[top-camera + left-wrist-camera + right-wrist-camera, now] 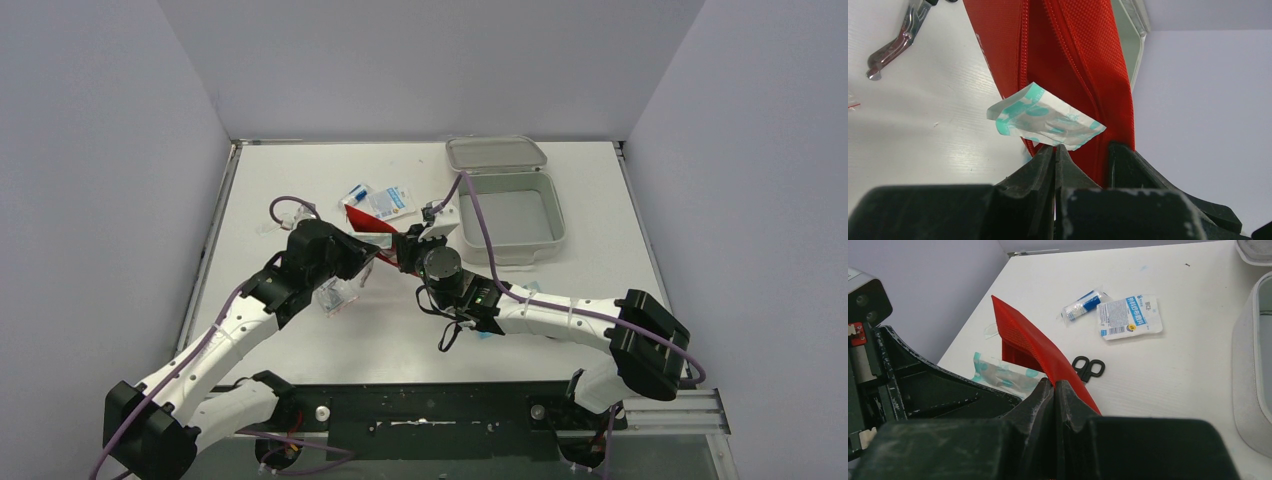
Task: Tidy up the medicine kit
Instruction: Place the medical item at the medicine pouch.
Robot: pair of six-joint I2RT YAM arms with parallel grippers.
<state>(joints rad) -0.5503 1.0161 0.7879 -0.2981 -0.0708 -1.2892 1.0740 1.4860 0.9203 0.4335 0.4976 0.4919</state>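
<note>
1. The medicine kit point(530, 252) sits open at the far right of the bench point(300, 180), lid tipped back.
2. Just beside it, the right hand point(1054, 386) is clenched on the red pouch point(1028, 342), held up on edge.
3. The left hand point(1054, 150) is grasping a teal-printed packet point(1048, 117) in front of the pouch's zip.
4. A white sachet point(1129, 316) lies beyond.

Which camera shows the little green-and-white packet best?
The left wrist view: the packet sits mid-picture, pinched by the left fingers, in front of the red pouch. The right wrist view shows only part beside the pouch. From the top I cannot pick it out.
</note>
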